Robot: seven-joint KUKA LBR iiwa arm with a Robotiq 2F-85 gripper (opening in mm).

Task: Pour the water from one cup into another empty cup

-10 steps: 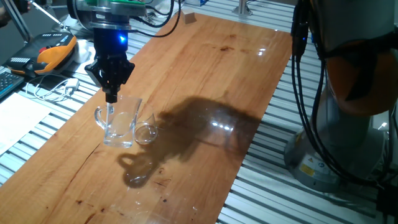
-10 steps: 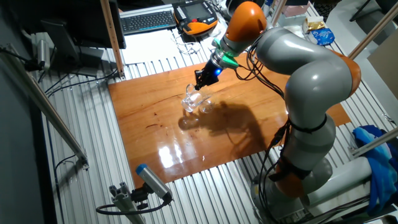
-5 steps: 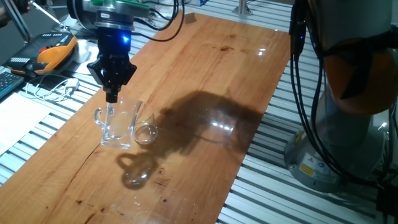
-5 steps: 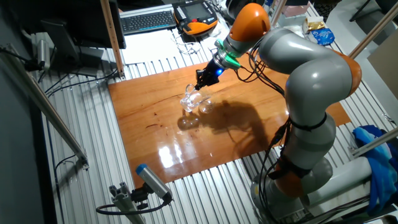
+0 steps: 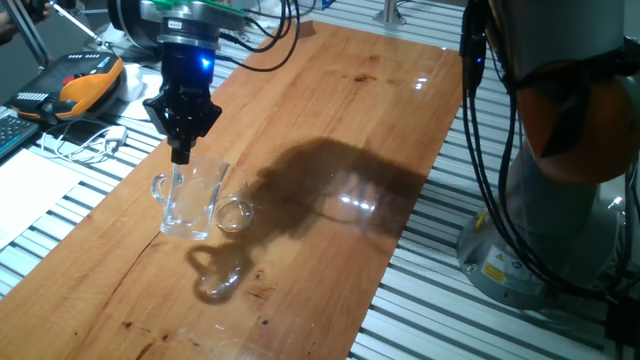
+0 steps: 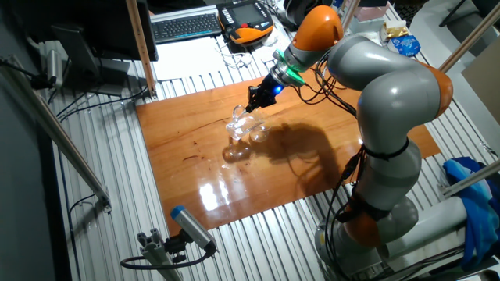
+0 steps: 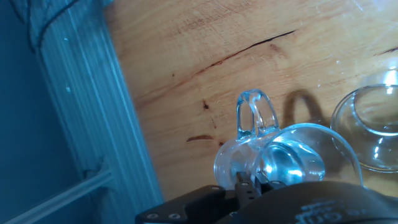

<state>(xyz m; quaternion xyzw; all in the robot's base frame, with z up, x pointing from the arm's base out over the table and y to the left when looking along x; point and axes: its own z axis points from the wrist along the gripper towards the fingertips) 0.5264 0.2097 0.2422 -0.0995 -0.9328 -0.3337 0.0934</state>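
Note:
The clear glass mug (image 5: 192, 200) with a loop handle (image 7: 255, 118) is held tilted in the air above the wooden table (image 5: 340, 120). My gripper (image 5: 180, 152) comes down from above and is shut on the mug's rim on the handle side. The hand view shows the fingertips (image 7: 244, 182) pinched on the mug's wall (image 7: 286, 163). The handleless glass tumbler (image 5: 233, 214) stands just right of the mug, below it on the table, and also shows in the hand view (image 7: 372, 127). Water in the mug is hard to make out. Both glasses show in the other fixed view (image 6: 244, 127).
An orange and black handheld device (image 5: 85, 85) and white cables (image 5: 85, 145) lie off the table's left side on the slatted metal bench (image 5: 40, 200). The arm's grey base (image 5: 540, 230) and black cables (image 5: 490, 150) stand right of the table.
The gripper has crept slightly downward while staying on the mug's rim. The mug and tumbler have hardly shifted.

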